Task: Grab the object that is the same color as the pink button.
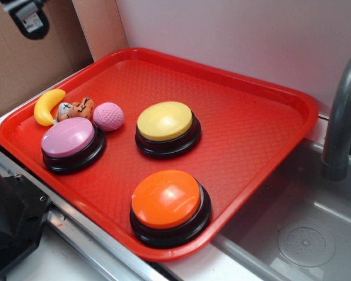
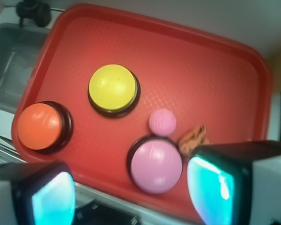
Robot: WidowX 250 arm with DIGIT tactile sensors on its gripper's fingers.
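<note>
A small pink dimpled ball, the object (image 1: 108, 116) (image 2: 162, 122), rests on the red tray (image 1: 240, 117) (image 2: 201, 61) just behind the pink button (image 1: 68, 139) (image 2: 156, 165), close to its dome. Seen from the wrist camera, my gripper (image 2: 131, 197) hangs high above the tray's near edge, open wide, with nothing between its teal pads (image 2: 210, 187). The pink button lies between the two fingers in that view, far below them. In the exterior view part of the gripper shows at the top left.
A yellow button (image 1: 164, 122) (image 2: 113, 87) and an orange button (image 1: 167, 199) (image 2: 39, 125) stand on the tray. A yellow toy banana (image 1: 47, 105) and a small brown toy (image 1: 76, 109) (image 2: 193, 138) lie left of the ball. A sink (image 1: 304, 222) with a grey faucet (image 1: 342, 111) lies to the right.
</note>
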